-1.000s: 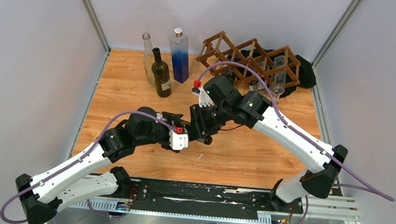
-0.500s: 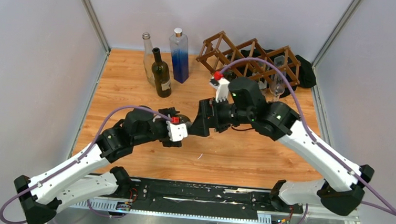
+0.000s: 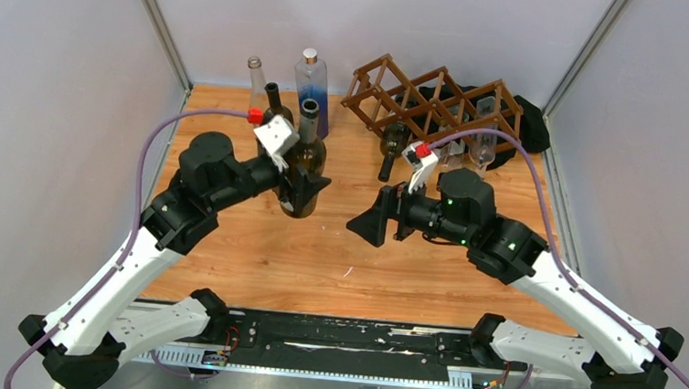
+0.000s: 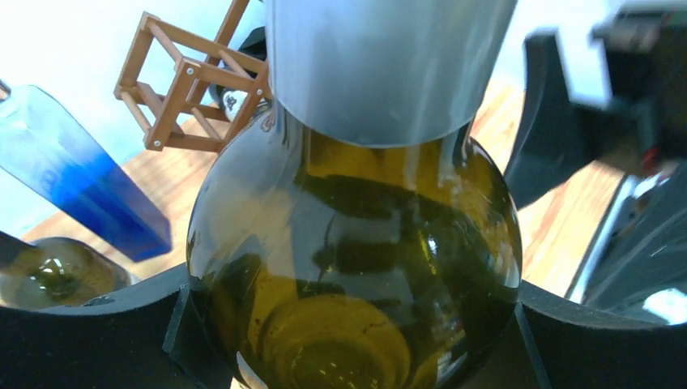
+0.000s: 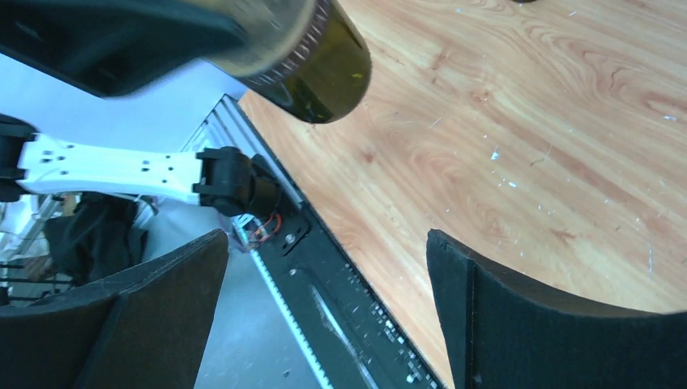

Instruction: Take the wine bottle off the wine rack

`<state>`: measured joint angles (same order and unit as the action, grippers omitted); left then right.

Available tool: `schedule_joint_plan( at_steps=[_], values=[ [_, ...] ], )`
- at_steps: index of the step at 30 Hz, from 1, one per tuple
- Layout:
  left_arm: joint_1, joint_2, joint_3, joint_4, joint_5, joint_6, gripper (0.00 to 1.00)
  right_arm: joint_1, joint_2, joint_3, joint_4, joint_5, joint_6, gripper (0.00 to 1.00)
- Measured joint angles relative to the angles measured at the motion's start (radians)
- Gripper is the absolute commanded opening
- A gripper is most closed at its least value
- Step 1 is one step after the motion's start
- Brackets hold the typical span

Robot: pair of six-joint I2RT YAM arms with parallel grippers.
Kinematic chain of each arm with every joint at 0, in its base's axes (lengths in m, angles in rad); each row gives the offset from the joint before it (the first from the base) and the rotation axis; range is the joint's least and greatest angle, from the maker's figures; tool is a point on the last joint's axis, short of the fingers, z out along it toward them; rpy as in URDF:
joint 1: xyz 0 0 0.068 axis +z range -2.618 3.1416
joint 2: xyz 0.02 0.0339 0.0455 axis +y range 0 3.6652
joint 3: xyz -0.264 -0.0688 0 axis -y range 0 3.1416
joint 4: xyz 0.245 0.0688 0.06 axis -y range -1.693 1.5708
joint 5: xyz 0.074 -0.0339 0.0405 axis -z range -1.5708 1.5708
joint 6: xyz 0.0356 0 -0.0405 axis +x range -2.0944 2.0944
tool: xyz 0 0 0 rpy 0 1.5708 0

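A dark olive wine bottle (image 3: 304, 160) with a silver foil neck is held about upright above the wooden table, away from the wine rack (image 3: 441, 77). My left gripper (image 3: 306, 184) is shut on its body. In the left wrist view the wine bottle (image 4: 356, 243) fills the space between both black fingers (image 4: 89, 332), with the wine rack (image 4: 174, 77) behind it. My right gripper (image 3: 363, 224) hangs open and empty right of the bottle, pointing left. The right wrist view shows its gripper (image 5: 324, 324) spread wide, the bottle's base (image 5: 312, 69) beyond it.
A clear bottle (image 3: 255, 80), a dark bottle (image 3: 274, 98) and a blue square bottle (image 3: 313, 84) stand close behind the held one. Another dark bottle (image 3: 390, 147) and a clear bottle (image 3: 484, 131) lie in the rack. Grey walls enclose the table; a black rail (image 3: 330, 345) runs along its near edge.
My right gripper opened and drew back to the right. My left arm rose and moved back, bringing the wine bottle upright.
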<state>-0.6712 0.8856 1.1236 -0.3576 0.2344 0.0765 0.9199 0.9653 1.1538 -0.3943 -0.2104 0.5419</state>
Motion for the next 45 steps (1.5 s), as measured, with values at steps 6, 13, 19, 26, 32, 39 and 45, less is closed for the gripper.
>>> schedule_joint_plan(
  at_steps=[6,13,19,26,32,39,45],
  values=[
    [0.087,0.058,0.065,0.028,0.138,-0.208,0.0,0.001,0.024,-0.18,0.259,-0.011,-0.061,0.96],
    [0.093,0.066,0.07,0.048,0.308,-0.345,0.0,0.001,0.119,-0.177,0.532,-0.126,-0.098,0.96],
    [0.095,0.066,0.07,0.088,0.378,-0.406,0.0,0.014,0.183,-0.177,0.708,-0.228,-0.082,0.96],
    [0.096,0.079,0.089,0.113,0.411,-0.441,0.0,0.045,0.253,-0.166,0.806,-0.252,-0.079,0.88],
    [0.098,0.077,0.101,0.113,0.404,-0.462,0.94,0.066,0.259,-0.166,0.839,-0.244,-0.115,0.0],
    [0.106,0.063,0.121,0.082,0.351,-0.448,1.0,0.068,0.24,-0.168,0.744,-0.188,-0.179,0.0],
    [0.142,0.066,0.161,0.082,0.359,-0.452,0.78,0.068,0.201,-0.19,0.67,-0.156,-0.229,0.0]
  ],
)
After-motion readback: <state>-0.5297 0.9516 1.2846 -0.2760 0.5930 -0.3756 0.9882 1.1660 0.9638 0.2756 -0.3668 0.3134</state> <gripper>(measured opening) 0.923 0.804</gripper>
